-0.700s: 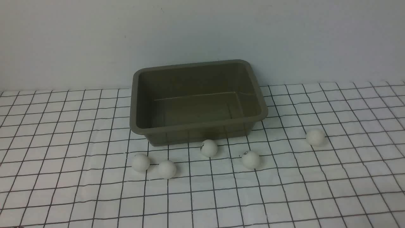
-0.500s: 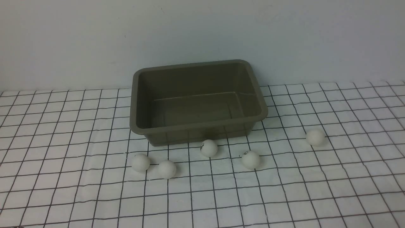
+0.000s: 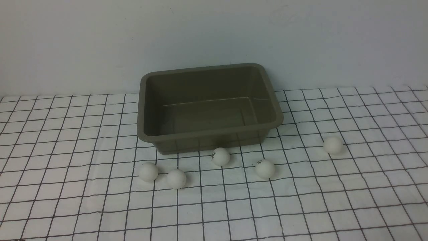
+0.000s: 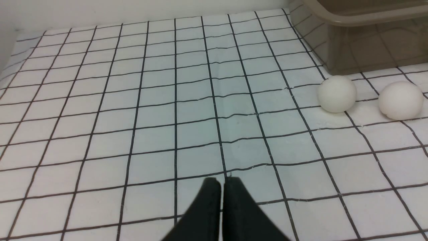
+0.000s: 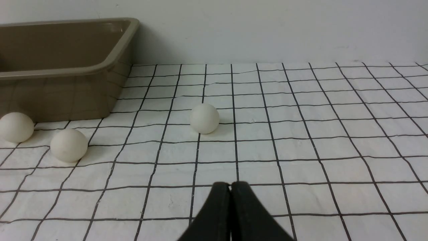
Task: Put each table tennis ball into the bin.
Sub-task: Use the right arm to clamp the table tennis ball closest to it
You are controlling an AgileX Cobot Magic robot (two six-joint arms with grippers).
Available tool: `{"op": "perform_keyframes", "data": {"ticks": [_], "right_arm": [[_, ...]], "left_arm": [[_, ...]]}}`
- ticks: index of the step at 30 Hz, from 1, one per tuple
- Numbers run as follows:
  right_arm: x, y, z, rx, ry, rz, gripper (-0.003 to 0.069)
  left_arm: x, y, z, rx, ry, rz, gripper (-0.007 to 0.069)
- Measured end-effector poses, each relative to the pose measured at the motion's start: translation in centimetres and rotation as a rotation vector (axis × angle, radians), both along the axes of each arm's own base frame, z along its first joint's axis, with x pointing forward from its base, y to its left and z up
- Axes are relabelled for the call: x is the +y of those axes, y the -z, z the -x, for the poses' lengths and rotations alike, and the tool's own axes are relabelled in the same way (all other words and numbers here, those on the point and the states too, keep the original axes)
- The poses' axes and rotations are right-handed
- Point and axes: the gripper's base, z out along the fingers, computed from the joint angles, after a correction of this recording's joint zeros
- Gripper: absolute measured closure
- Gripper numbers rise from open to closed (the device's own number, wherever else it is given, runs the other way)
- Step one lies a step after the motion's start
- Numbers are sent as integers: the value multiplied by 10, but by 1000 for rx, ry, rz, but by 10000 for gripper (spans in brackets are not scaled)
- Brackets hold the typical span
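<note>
1. Both arms' jaws are pressed shut, holding nothing.
2. Five balls point(image 3: 148, 172) point(image 3: 176, 179) point(image 3: 220, 156) point(image 3: 265, 168) point(image 3: 333, 145) lie on the worktop point(image 3: 67, 201), lower centre of frame, before the empty bin point(image 3: 210, 133).
3. Risk: a nudged ball rolls away, and the close-set pair at frame left may knock each other.

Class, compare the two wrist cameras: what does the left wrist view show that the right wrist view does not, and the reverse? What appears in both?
Only the left wrist view: the left gripper, jaws shut, and two table tennis balls side by side near a bin corner. Only the right wrist view: the right gripper, jaws shut, and three other balls. Both: the bin and the checked cloth, with every visible ball lying on the cloth outside the bin.
</note>
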Motion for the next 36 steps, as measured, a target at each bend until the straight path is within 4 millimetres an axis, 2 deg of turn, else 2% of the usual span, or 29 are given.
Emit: {"op": "perform_keyframes", "data": {"ticks": [10, 15, 18, 20, 21, 36], "right_arm": [[0, 0, 0, 0, 0, -5, 676], [2, -1, 0, -16, 0, -106, 676], [5, -5, -1, -44, 5, -331, 676], [5, -7, -1, -53, 6, -385, 676], [6, -8, -1, -62, 7, -479, 676], [-4, -27, -2, -251, 95, -1010, 676]], "left_arm": [[0, 0, 0, 0, 0, 0, 629], [0, 0, 0, 0, 0, 0, 629], [0, 0, 0, 0, 0, 0, 629], [0, 0, 0, 0, 0, 0, 629], [0, 0, 0, 0, 0, 0, 629], [0, 0, 0, 0, 0, 0, 629]]}}
